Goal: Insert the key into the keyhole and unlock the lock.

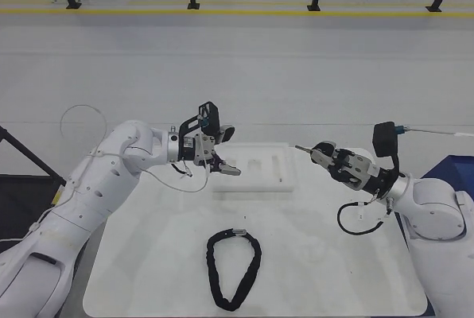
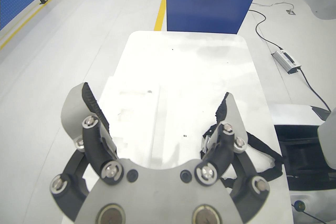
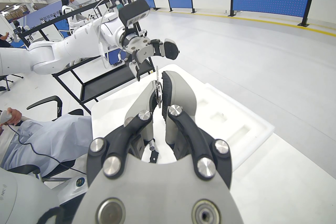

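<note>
The key (image 3: 157,78) is clamped in the right gripper (image 3: 160,93) and held above the counter (image 1: 340,270), so pickup is judged done; insertion and turning are left. The lock (image 1: 234,269), a black loop, lies well apart on the counter. The left gripper (image 2: 155,93) is spread wide, holding nothing, over the foam tray (image 1: 281,188), in whose recesses nothing is made out.

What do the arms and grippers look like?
The left arm and right arm have glossy white shells. The left gripper and right gripper each have a grey plate, black link bars with silver bolts, and grey fingers with ribbed black pads. A black cable loops under the right wrist.
</note>
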`<state>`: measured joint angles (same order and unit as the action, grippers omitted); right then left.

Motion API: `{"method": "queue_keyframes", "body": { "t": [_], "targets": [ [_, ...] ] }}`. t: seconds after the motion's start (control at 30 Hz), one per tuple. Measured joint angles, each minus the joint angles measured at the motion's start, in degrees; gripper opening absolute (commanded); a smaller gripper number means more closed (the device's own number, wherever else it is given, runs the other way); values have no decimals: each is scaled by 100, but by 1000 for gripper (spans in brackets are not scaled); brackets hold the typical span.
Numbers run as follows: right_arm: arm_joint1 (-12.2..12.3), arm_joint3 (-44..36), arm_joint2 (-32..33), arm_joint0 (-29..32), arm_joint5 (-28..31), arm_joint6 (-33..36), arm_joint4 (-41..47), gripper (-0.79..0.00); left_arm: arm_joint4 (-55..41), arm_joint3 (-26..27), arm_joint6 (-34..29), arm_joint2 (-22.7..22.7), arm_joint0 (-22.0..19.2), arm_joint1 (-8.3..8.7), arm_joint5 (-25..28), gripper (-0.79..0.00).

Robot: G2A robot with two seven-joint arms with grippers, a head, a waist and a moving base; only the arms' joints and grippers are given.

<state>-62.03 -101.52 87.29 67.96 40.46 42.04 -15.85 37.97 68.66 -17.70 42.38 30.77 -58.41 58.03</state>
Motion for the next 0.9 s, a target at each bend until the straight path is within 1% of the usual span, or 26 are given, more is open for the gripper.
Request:
{"method": "queue_keyframes", "body": {
  "t": [0.17, 0.27, 0.33, 0.43, 0.53, 0.67, 0.9],
  "targets": [
    [0, 0, 0, 0, 0, 0, 0, -785, 578, 162, 310, -65, 318, 18, -3, 0],
    [0, 0, 0, 0, 0, 0, 0, -785, 1221, 229, 513, -211, 452, 7, -3, 0],
    [0, 0, 0, 0, 0, 0, 0, -785, 1597, 190, 728, -331, 538, -12, -3, 0],
    [0, 0, 0, 0, 0, 0, 0, -785, 1845, 8, 1038, -523, 616, -40, -3, 0],
    [0, 0, 0, 0, 0, 0, 0, -785, 1920, -139, 1185, -770, 595, -54, -3, 0],
    [0, 0, 0, 0, 0, 0, 0, -785, 2040, -163, 1146, -1144, 482, -44, -3, 0],
    [0, 0, 0, 0, 0, 0, 0, -785, 2042, -164, 1144, -1149, 479, -43, -3, 0]
  ]
}}
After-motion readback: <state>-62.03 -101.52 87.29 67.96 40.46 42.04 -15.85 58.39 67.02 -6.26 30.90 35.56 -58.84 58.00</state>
